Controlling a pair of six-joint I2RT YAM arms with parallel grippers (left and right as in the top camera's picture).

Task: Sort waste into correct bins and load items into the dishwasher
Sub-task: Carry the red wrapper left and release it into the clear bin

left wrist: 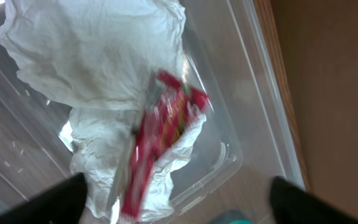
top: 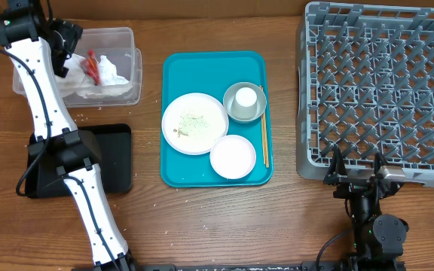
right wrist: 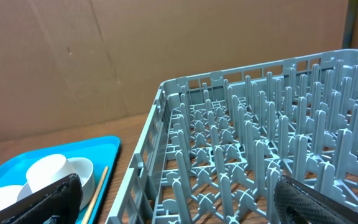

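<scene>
Left arm (top: 42,86): white shells, black joints, thin black cable alongside; left of the teal tray (top: 173,90).
Right arm (top: 374,222): all black, black cables; right of the teal tray.
Right fingers (right wrist: 319,199): black, finely textured.

Your wooden bench (top: 202,226) carries four things: clear tub (top: 130,36) back left, black tray (top: 119,162) near it on the front side, teal tray (top: 173,120) in the centre, grey rack (top: 304,113) on the right. You've got stray white grains (top: 99,108) on the wood between tub and black tray.
</scene>
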